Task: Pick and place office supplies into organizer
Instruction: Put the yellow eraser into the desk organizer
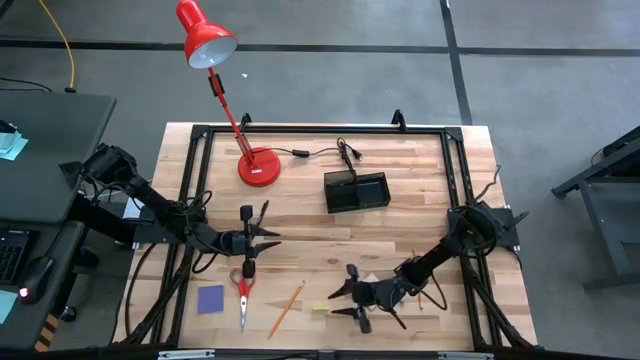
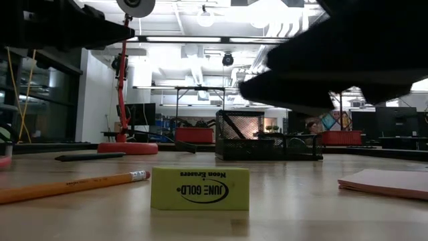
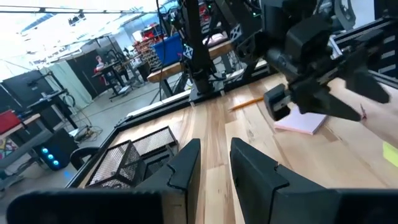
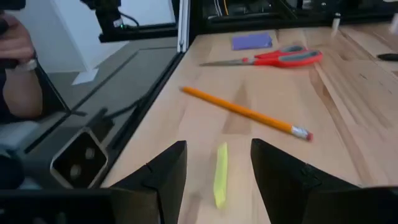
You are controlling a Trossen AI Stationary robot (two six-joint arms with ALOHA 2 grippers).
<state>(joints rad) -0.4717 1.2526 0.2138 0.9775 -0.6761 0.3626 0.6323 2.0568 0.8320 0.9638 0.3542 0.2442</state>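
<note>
Progress was judged to be at an early stage, with most supplies seen loose on the bench (image 1: 420,215).

Nearest the front edge, the yellow eraser (image 1: 319,309), the pencil (image 1: 287,308), the red-handled scissors (image 1: 243,290) and the blue-purple pad (image 1: 210,299) were all noted lying flat, none of them gripped. A pink pad (image 2: 384,182) lay beside the eraser.

The right end effector (image 1: 354,297) was found low over the front of the bench, its fingers (image 4: 163,174) parted to either side of the eraser with nothing yet between them; the eraser was judged to be the item in hand.

The left end effector (image 1: 258,238) was held just behind the scissors, its fingers (image 3: 185,167) narrowly parted and empty. A black pen (image 1: 246,216) lay near it.

Farthest back, the organizer (image 1: 356,191) stood near the red lamp (image 1: 258,167). Whether anything had been placed in it could not be told.
</note>
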